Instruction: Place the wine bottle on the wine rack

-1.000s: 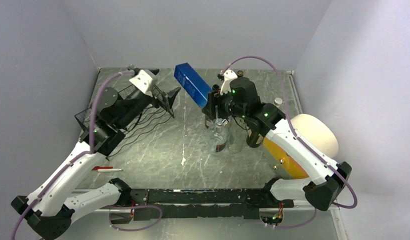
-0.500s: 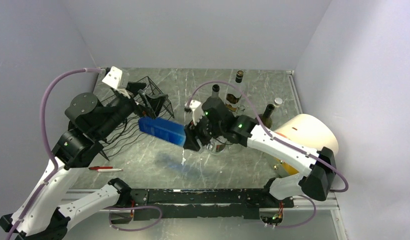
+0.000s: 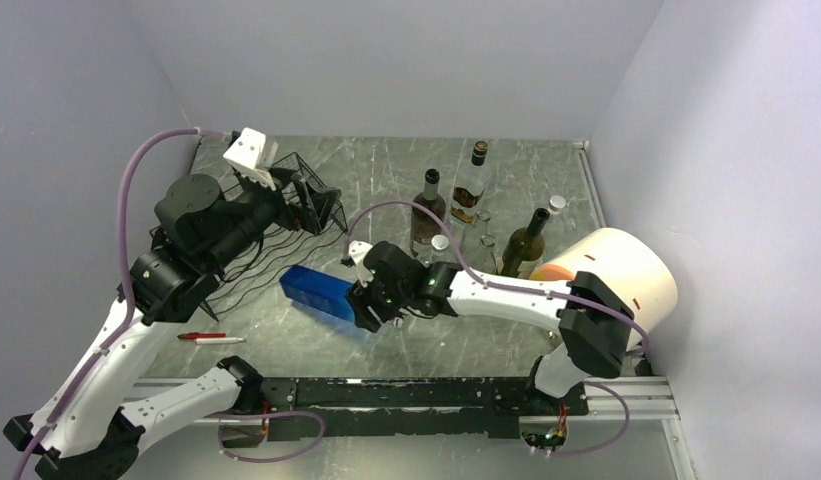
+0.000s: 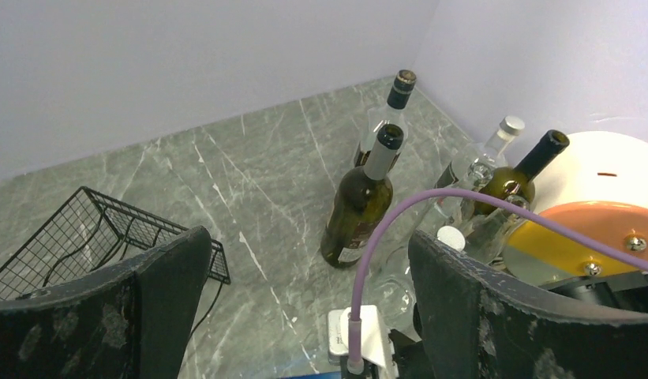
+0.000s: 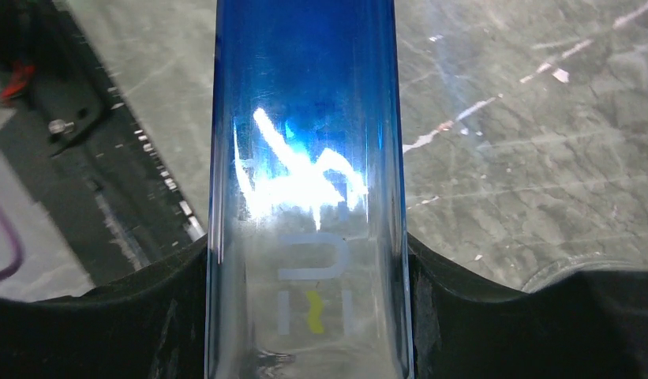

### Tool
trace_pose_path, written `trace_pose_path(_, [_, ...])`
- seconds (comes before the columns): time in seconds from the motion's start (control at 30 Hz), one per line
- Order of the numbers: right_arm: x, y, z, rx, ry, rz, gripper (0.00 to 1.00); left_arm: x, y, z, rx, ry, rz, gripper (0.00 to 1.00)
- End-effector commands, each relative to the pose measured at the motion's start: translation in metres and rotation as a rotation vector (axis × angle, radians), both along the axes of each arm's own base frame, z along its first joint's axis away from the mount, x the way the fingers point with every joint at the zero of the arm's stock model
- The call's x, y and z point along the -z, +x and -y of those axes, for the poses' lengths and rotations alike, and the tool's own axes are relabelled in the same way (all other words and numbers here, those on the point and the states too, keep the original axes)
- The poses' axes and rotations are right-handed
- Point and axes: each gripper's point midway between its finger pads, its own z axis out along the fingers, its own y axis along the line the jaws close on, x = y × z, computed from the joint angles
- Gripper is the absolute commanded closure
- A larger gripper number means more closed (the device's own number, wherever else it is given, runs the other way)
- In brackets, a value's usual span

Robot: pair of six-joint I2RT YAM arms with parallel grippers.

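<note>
My right gripper (image 3: 366,300) is shut on a blue box and holds it nearly level, low over the table just right of the wine rack. In the right wrist view the box (image 5: 305,158) fills the gap between both fingers of that gripper (image 5: 305,268). The black wire wine rack (image 3: 248,275) sits at the back left, and no bottle shows on it. My left gripper (image 3: 321,205) hovers over the rack's far end, open and empty. In the left wrist view that gripper (image 4: 305,260) is spread wide, with a rack corner (image 4: 84,237) at the left.
Standing bottles cluster at back centre: a dark one (image 3: 428,205), a clear one (image 3: 471,180), a green one (image 3: 526,240) and a white-capped one (image 3: 441,245). A cream and orange drum (image 3: 616,270) lies at the right. A red and a white pen (image 3: 206,338) lie front left.
My right arm swung the blue box from high at back centre down and left to beside the rack, tipping it level. My left arm stayed over the rack.
</note>
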Motion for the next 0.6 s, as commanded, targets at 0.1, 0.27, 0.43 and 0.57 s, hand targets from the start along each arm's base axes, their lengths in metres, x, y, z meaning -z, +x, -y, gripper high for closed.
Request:
trace_pose_path(0.1, [-0.061, 0.062, -0.042, 0.228, 0.294, 0.248, 1.00, 0.014, 0.003, 0.003, 0.000, 0.023, -0.049, 0.01])
trace_pose_path(0.27, [-0.064, 0.076, -0.050, 0.267, 0.313, 0.287, 1.00, 0.017, 0.004, 0.004, 0.004, 0.044, -0.062, 0.01])
trace_pose_path(0.43, [-0.059, 0.085, -0.058, 0.294, 0.314, 0.296, 1.00, 0.020, 0.003, 0.004, 0.007, 0.053, -0.068, 0.01])
trace_pose_path(0.57, [-0.055, 0.101, -0.070, 0.340, 0.336, 0.331, 1.00, 0.026, 0.004, 0.007, 0.016, 0.066, -0.087, 0.01])
